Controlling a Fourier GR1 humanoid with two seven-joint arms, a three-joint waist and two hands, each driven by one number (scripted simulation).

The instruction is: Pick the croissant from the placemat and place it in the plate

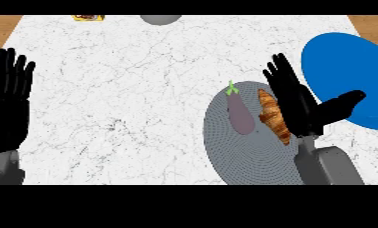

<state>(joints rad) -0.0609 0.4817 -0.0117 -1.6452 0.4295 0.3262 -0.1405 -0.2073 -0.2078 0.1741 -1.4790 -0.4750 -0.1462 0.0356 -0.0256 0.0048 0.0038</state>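
On the white marbled counter (133, 97), head view: right hand beside the croissant, nothing grasped.

Near the counter's front edge lies a round grey woven placemat (247, 154) carrying a golden-brown croissant (275, 117) and a purple eggplant with a green stem (240, 112) just to its left. The black right hand (299, 104) is released, fingers straight, just beside the croissant's right side, thumb over the round blue plate (343, 77) at the right edge. The black left hand (13, 102) rests released at the left edge.
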